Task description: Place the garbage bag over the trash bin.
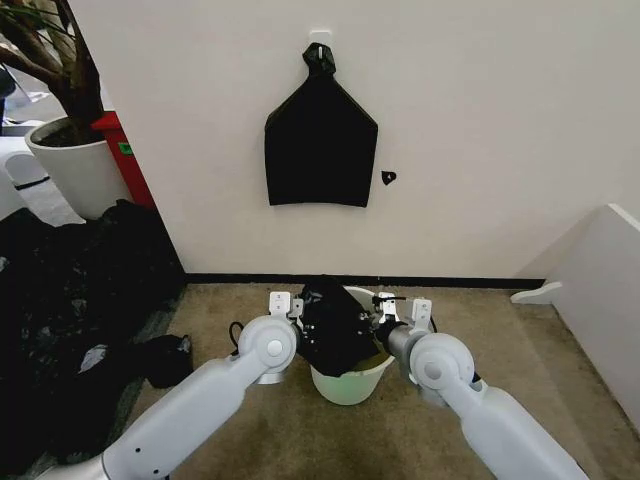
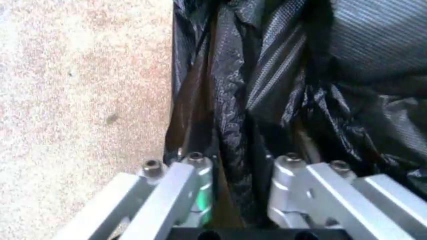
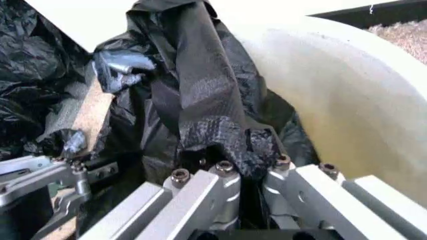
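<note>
The bin point(image 1: 352, 385) stands on the carpet point(image 1: 300, 420) close in front of the robot, between its two arms and near the wall point(image 1: 480, 120). The garbage bag point(image 1: 335, 325) sits bunched over the bin's left half, rising above the rim and spilling partly inside, while the right part of the rim and the pale inner wall stay bare.

The left hand point(image 2: 243, 167) is at the bag's left side, and its two metal fingers are closing on a fold of black plastic with the carpet point(image 2: 73, 90) just beside. The right hand point(image 3: 250, 167) reaches in over the bin point(image 3: 347, 115) from the right; its fingers pinch a gathered strip of the bag point(image 3: 200, 100) just above the opening. The left hand point(image 3: 40, 185) also shows farther off in the right wrist view.

On the wall above hangs a flat black bundle point(image 1: 320, 150) with a knotted top. A heap of black plastic point(image 1: 70, 300) lies on the floor to the left, below a white plant pot point(image 1: 75, 165).
</note>
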### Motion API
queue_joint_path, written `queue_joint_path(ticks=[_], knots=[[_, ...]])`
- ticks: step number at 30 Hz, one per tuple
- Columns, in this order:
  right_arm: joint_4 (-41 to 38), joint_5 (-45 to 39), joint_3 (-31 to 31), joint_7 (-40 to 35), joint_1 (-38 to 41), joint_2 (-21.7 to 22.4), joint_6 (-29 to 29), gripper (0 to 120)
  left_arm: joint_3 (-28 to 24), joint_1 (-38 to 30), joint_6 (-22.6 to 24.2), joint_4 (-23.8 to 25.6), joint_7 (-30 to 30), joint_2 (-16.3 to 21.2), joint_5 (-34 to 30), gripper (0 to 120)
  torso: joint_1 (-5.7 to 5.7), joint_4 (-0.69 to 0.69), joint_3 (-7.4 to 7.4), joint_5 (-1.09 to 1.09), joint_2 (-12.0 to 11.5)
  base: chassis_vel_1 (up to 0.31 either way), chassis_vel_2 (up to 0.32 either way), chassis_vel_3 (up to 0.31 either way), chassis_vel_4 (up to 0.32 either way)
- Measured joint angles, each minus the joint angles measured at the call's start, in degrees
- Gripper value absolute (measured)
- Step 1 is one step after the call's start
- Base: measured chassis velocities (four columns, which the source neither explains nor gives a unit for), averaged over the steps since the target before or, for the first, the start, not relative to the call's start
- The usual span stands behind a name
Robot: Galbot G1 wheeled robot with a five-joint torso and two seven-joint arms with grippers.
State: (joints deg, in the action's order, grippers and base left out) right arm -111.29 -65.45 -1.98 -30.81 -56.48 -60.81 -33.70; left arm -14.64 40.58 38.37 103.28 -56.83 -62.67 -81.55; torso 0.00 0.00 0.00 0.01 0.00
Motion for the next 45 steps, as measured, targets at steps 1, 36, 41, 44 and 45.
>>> queue_joint_path(ticks=[1, 36, 41, 44, 45], knots=[[0.0, -0.1, 0.0, 0.0, 0.0, 0.1, 0.0, 0, 0.0, -0.1, 0.0, -0.5, 0.0, -0.2, 0.1, 8, 0.00, -0.01, 0.00, 0.00, 0.0, 0.000, 0.000, 0.000, 0.000], [-19.8, -2.6, -6.9, -4.1, -5.3, 5.9, 4.4, 0, 3.5, 0.0, -16.8, 13.0, 6.7, 6.0, 8.3, 5, 0.00, 0.00, 0.00, -0.01, 0.0, 0.000, 0.000, 0.000, 0.000], [-23.7, -4.1, -10.8, -4.3, -6.7, 7.1, 4.6, 0, 5.5, 0.1, -18.5, 15.3, 8.9, 9.7, 9.8, 5, 0.00, 0.00, 0.00, -0.02, 0.0, 0.000, 0.000, 0.000, 0.000], [-24.7, -4.7, -13.6, -4.1, -8.4, 7.9, 4.5, 0, 6.9, 0.9, -19.4, 15.7, 10.7, 11.1, 11.1, 5, 0.00, 0.00, 0.00, -0.01, 0.0, 0.000, 0.000, 0.000, 0.000], [-24.7, -4.8, -14.4, -3.9, -9.0, 8.2, 4.5, 0, 7.3, 1.1, -19.9, 15.9, 11.3, 11.4, 11.4, 5, 0.00, 0.01, 0.00, -0.01, 0.0, 0.000, 0.000, 0.000, 0.000]])
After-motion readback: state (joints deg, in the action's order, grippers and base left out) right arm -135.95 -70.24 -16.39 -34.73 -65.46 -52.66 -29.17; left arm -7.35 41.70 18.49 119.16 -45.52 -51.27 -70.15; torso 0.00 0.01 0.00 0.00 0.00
